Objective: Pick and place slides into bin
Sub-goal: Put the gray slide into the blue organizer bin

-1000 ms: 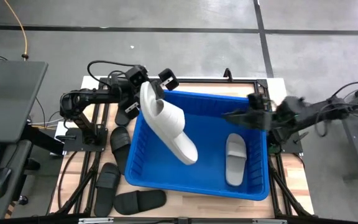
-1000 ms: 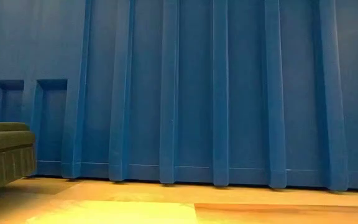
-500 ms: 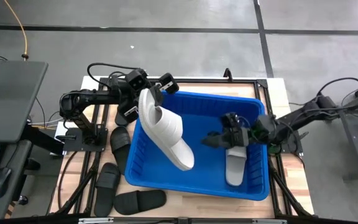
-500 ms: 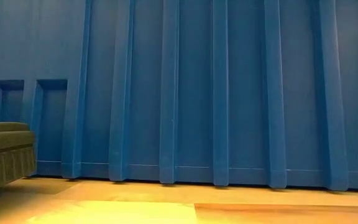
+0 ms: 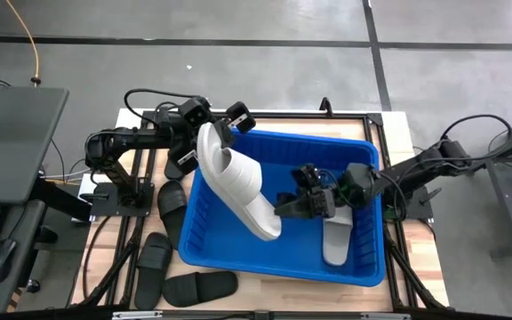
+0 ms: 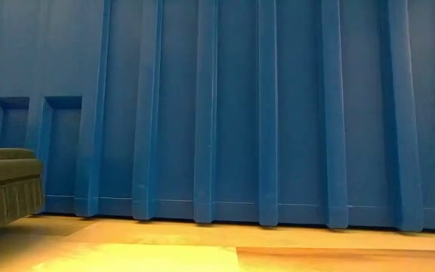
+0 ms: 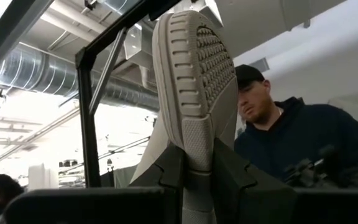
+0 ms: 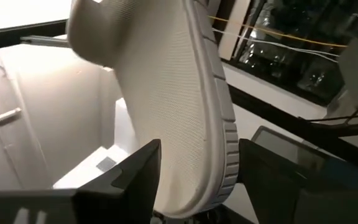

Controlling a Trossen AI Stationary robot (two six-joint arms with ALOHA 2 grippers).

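Now my left jaws [image 5: 210, 135] pinch the light slide [image 5: 236, 180] over the bin's [image 5: 238, 258] left rim; my right jaws [image 5: 284, 206], spread, should straddle its low end squarely before clamping.

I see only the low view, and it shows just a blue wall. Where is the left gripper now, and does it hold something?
Observer: The left gripper is at the left rim of the bin, shut on one end of a grey slide.
Operator: Is that slide inside the bin?
Observer: Only partly. It slants from the rim down into the bin.
Operator: And the right gripper?
Observer: The right gripper is inside the bin, at that slide's lower end.
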